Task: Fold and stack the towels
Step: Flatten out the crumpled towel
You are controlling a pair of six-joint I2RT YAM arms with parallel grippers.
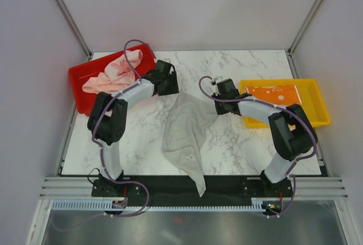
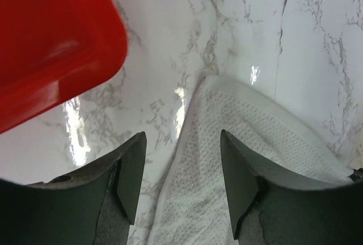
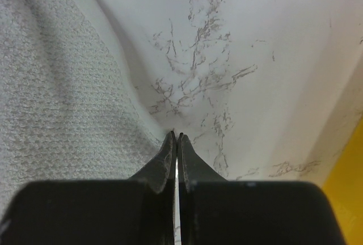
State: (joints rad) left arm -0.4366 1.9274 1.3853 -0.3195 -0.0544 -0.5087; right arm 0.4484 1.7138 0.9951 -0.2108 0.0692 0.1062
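**Top external view.**
- Marble table [image 1: 249, 143].
- Red tray [image 1: 76, 83] at the far left. It holds a crumpled heap of pink towels [image 1: 116, 72].
- Yellow tray [image 1: 317, 112] at the right. An orange towel with cream print [image 1: 275, 93] lies flat in it.
- Grey-white towel [image 1: 184, 134] in the middle of the table, between the two arms. It is loosely spread, and one narrow end trails over the near edge.
- Left gripper [image 1: 170, 83] sits just beside the red tray, at the towel's far corner.
- Right gripper [image 1: 218, 93] sits at the towel's far right edge, between the towel and the yellow tray.

**Left wrist view.**
- The left gripper [image 2: 181, 137] has its jaws spread wide, with nothing between the pads.
- A rounded corner of the grey-white towel [image 2: 227, 160] lies on the marble below the gap. It runs under the right-hand finger.
- A corner of the red tray [image 2: 51, 46] fills the upper left, apart from the towel.

**Right wrist view.**
- The right gripper [image 3: 176, 137] has its jaws pressed together, with only a hairline between them.
- The tips meet the hem of the grey-white towel [image 3: 57, 97], which fills the left of the view.
- Whether any hem is caught between the tips cannot be told.
- Bare marble lies ahead.
- An edge of the yellow tray [image 3: 346, 188] shows at the lower right.
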